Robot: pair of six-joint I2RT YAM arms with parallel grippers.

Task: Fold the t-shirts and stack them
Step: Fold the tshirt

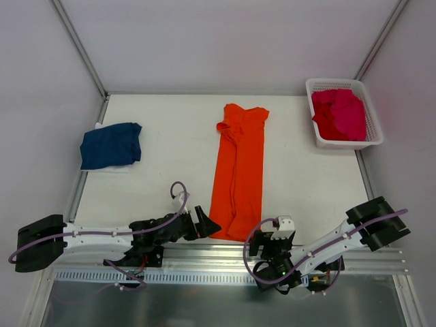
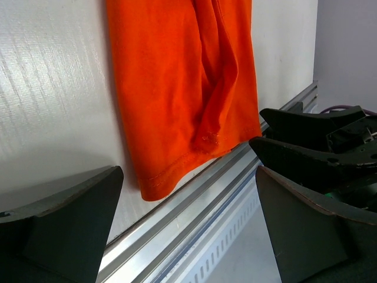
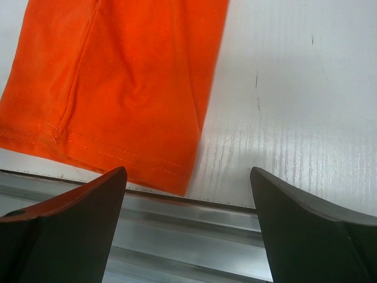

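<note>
Both tools stand wide apart and hold nothing. The left gripper [image 1: 206,223] lies low at the near edge of the table [image 1: 170,129], pointing toward the near-left corner of the orange t-shirt [image 1: 238,170]. In its wrist view the fingers [image 2: 65,224] are spread to either side of the frame, with the shirt's hem ahead of them and no cloth between them. The right gripper [image 1: 271,240] sits just beside the hem's near-right corner, its jaws equally spread. In its own view, the tip of the left-hand finger [image 3: 70,218] is at the hem (whether it actually touches the cloth cannot be told).

The orange t-shirt is folded lengthwise into a long narrow strip that runs from near the far edge of the table toward the arms. Its hem reaches the aluminium rail [image 3: 188,224] at the table's near edge. The navy t-shirt [image 1: 110,145] lies folded near the left edge, well apart from both arms. The magenta t-shirts [image 1: 338,114] are bunched in the white basket [image 1: 373,131] at the far right corner.
</note>
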